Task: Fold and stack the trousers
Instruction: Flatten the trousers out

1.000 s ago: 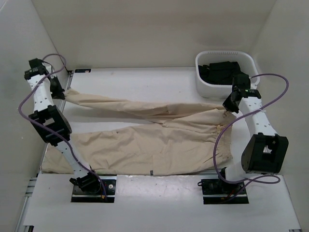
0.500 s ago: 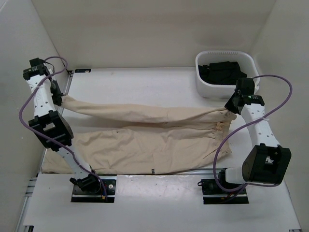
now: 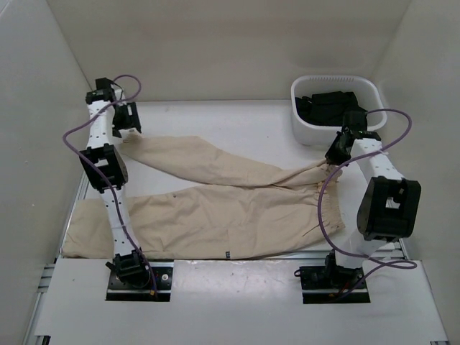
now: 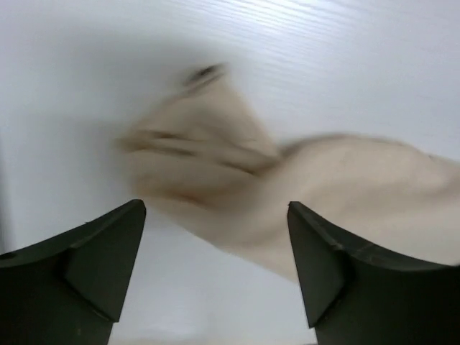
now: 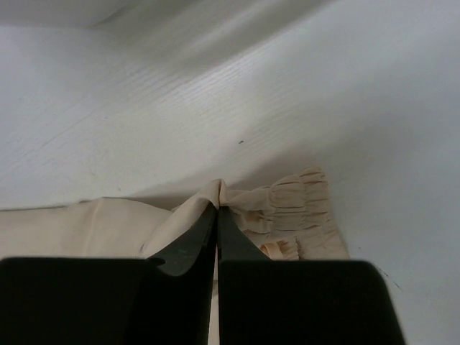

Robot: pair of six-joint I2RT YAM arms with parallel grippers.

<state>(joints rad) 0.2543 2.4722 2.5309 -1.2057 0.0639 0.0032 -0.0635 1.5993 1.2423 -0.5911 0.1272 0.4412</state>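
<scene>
The beige trousers (image 3: pixel 215 215) lie across the table, waist to the right. The near leg lies flat along the front. The far leg (image 3: pixel 201 164) runs diagonally to the back left, and its hem (image 4: pixel 201 158) rests loose on the table. My left gripper (image 3: pixel 128 121) hovers over that hem, open, with nothing between its fingers (image 4: pixel 100 259). My right gripper (image 3: pixel 335 152) is shut on a pinch of fabric at the elastic waistband (image 5: pixel 295 208). In the right wrist view the right gripper (image 5: pixel 217 214) holds that fold slightly lifted.
A white basket (image 3: pixel 330 79) holding black garments (image 3: pixel 327 104) stands at the back right, just behind my right gripper. White walls close in the table on the left, back and right. A small dark tag (image 3: pixel 226 256) shows at the trousers' near edge.
My left gripper has moved the far leg's hem back and to the right, then opened and let go of it. The leg has dropped onto the table. The right gripper keeps its hold.
</scene>
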